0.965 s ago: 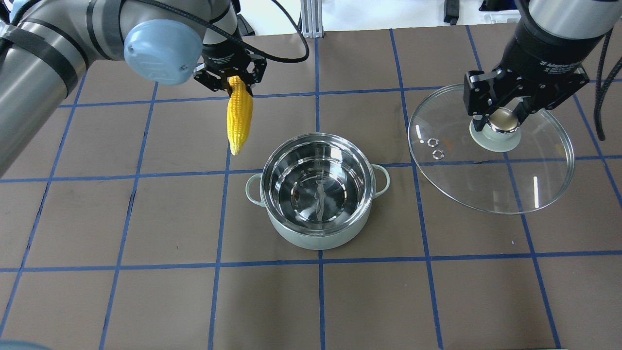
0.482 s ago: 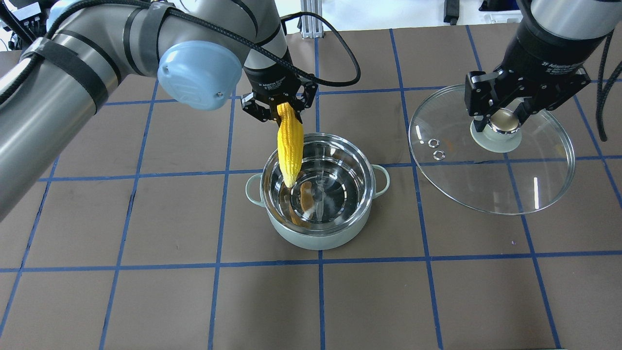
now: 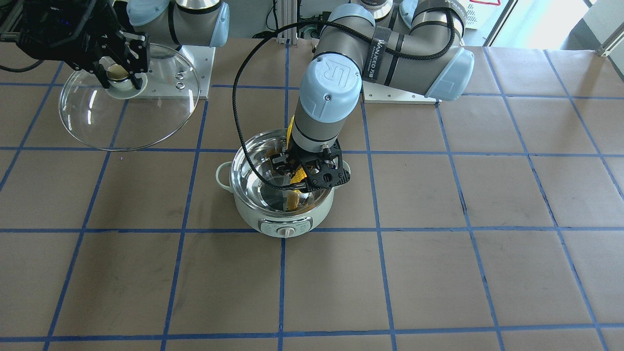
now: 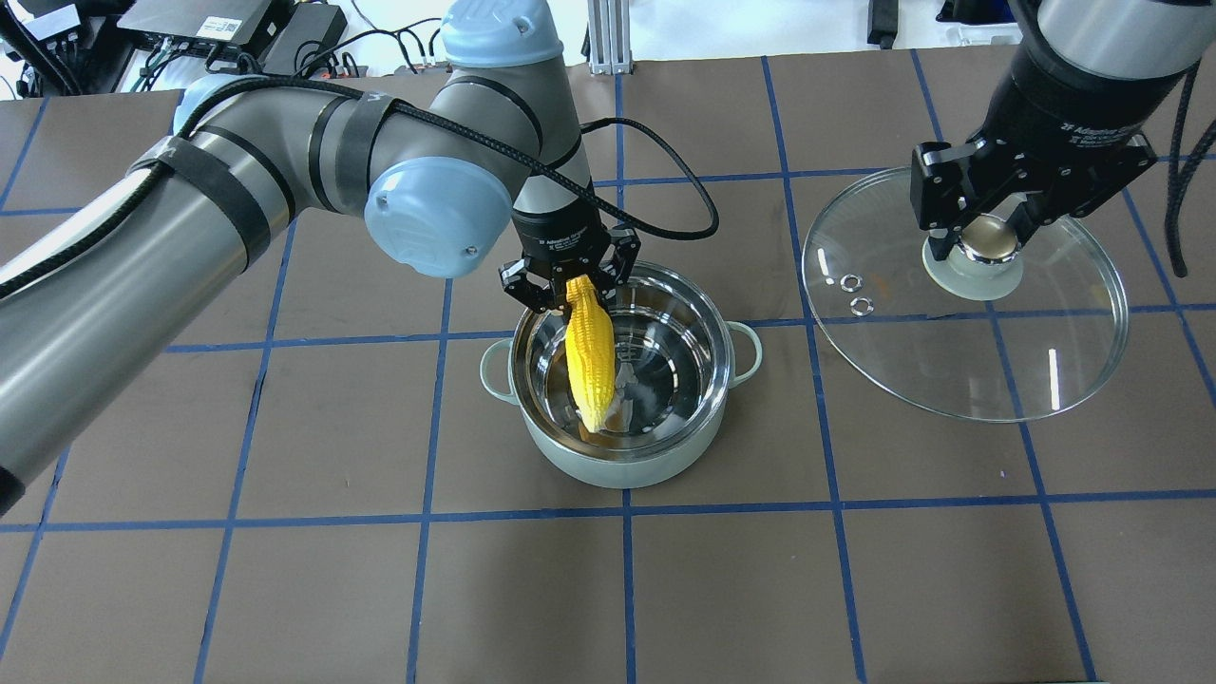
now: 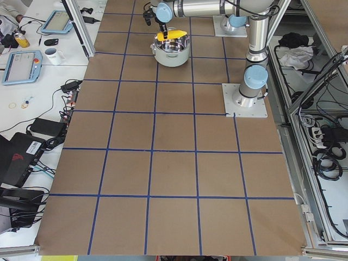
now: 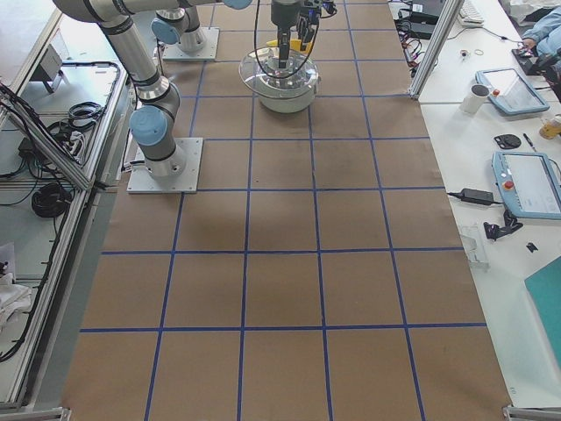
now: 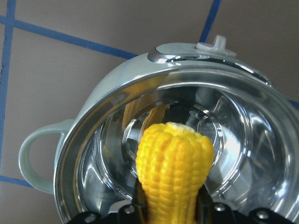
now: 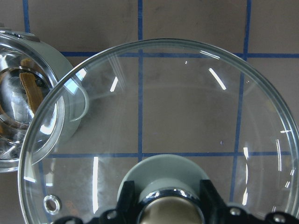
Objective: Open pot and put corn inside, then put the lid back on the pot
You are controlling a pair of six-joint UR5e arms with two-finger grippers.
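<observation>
The mint-green pot (image 4: 622, 465) stands open mid-table; it also shows in the front view (image 3: 253, 222) and the left wrist view (image 7: 117, 93). My left gripper (image 4: 570, 285) is shut on the thick end of the yellow corn (image 4: 589, 356), which is held roughly level above the pot's steel bowl; the corn also shows in the left wrist view (image 7: 173, 172). My right gripper (image 4: 988, 237) is shut on the knob of the glass lid (image 4: 959, 370), held above the table to the right of the pot. The lid also shows in the right wrist view (image 8: 187, 107) and the front view (image 3: 126, 126).
The table is brown with blue tape grid lines (image 4: 622, 589). Arm base plates (image 3: 399, 95) sit at the table's robot side. A black cable (image 4: 665, 161) loops from the left arm over the pot's far rim.
My left gripper has moved right and down with the corn, from beside the pot to over it; the corn is now held over the bowl. The right gripper and lid have stayed in place.
</observation>
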